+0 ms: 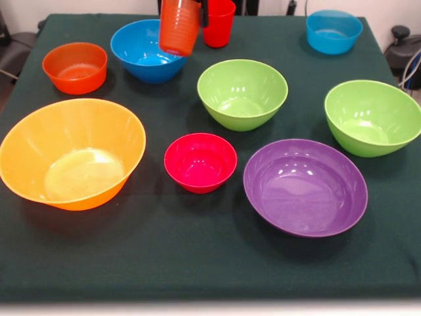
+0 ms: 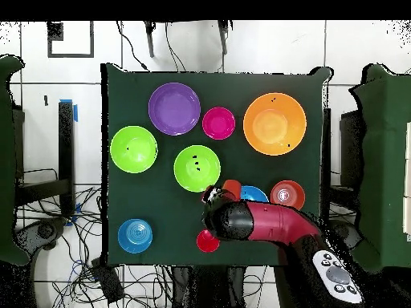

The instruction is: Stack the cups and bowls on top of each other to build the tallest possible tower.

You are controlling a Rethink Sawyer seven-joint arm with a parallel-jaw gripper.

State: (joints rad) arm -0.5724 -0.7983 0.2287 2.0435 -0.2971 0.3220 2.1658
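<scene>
My gripper [image 1: 185,8] is shut on the orange cup [image 1: 179,29] and holds it tilted in the air above a blue bowl [image 1: 145,51]; one black finger [image 1: 204,13] shows at the cup's right side. The red cup [image 1: 219,23] stands just behind. The big orange bowl [image 1: 71,153], small crimson bowl [image 1: 200,162], wide purple bowl [image 1: 304,186], two lime green bowls [image 1: 242,93] [image 1: 372,116], small orange bowl [image 1: 74,67] and second blue bowl [image 1: 333,31] each sit apart on the cloth. No tower shows. In the overhead view the arm [image 2: 257,222] partly covers the gripper [image 2: 223,193].
The table carries a dark green cloth [image 1: 197,263]. Its front strip near the camera holds no objects. Cables and chair parts lie beyond the table's sides in the overhead view.
</scene>
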